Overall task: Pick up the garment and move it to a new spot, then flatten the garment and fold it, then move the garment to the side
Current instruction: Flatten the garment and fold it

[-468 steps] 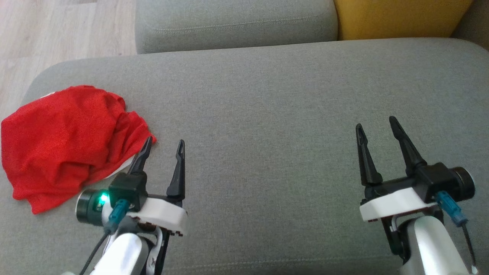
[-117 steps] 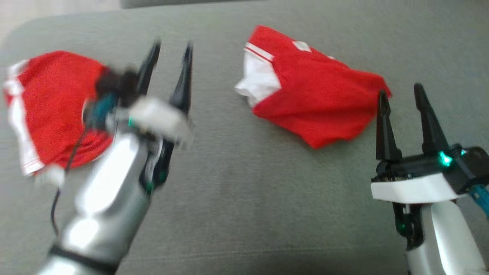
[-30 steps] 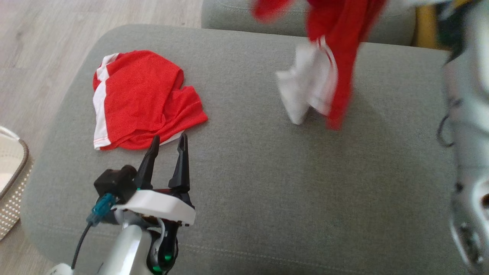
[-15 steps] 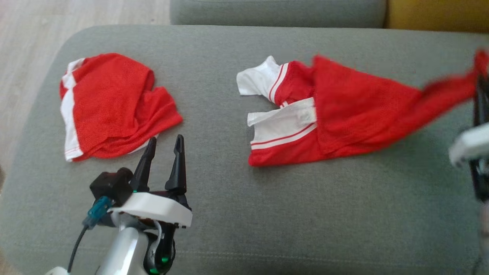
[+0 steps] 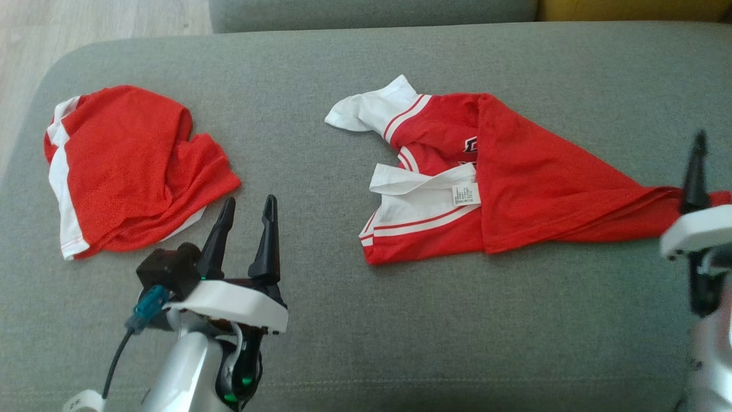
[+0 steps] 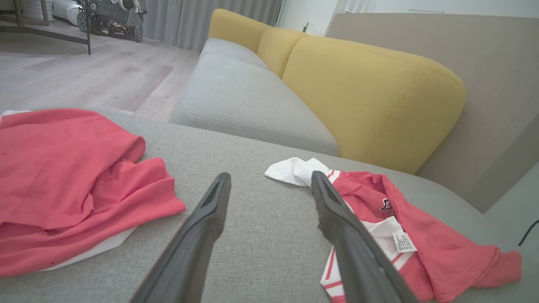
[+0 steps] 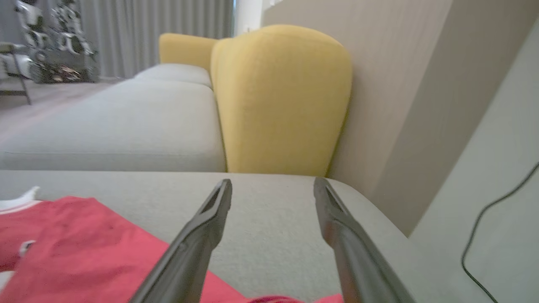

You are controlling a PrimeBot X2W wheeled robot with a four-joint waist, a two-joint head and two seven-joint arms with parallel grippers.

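The garment [image 5: 526,177], red mesh with white sleeves and collar trim, lies crumpled across the middle and right of the grey cushion [image 5: 457,332]. Its right end tapers to a point beside my right gripper's dark finger [image 5: 695,177] at the frame's right edge. In the right wrist view my right gripper [image 7: 273,181] is open with nothing between its fingers, and the garment [image 7: 84,240] lies below and to its left. My left gripper [image 5: 250,199] stands open and empty near the cushion's front left, between the two red cloths. From the left wrist, that gripper [image 6: 270,174] has the garment [image 6: 425,240] on its right.
A second red and white garment [image 5: 131,166] lies bunched at the cushion's left end, just beyond my left gripper. Another grey seat [image 6: 240,97] and yellow back cushions [image 6: 370,97] lie behind. Wood floor [image 5: 114,17] is past the left edge. A beige wall [image 7: 421,84] is on the right.
My right gripper has moved, still open, and the garment, which was hanging a second ago, now lies on the cushion. The head camera has shifted. My left gripper stays open.
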